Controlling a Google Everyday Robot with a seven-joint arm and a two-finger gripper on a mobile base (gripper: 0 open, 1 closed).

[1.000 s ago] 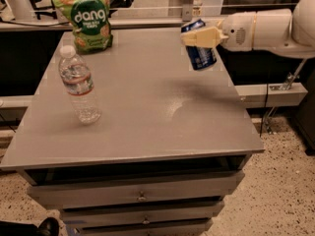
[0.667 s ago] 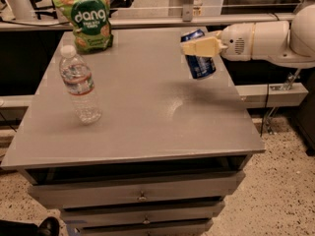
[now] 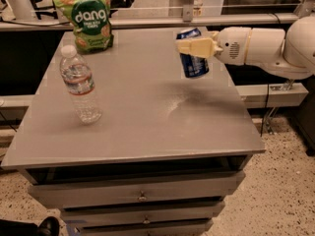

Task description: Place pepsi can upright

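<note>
Grey table on speckled floor — gripper holds pepsi can above it.

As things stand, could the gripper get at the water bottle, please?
Probably not to grasp it: the gripper, over the far part of the table, is shut on the pepsi can. The bare surface between it and the water bottle leaves the path itself free.

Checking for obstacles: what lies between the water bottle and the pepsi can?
Only bare tabletop, seen in the camera view; the gripper holds the pepsi can above the far right.
</note>
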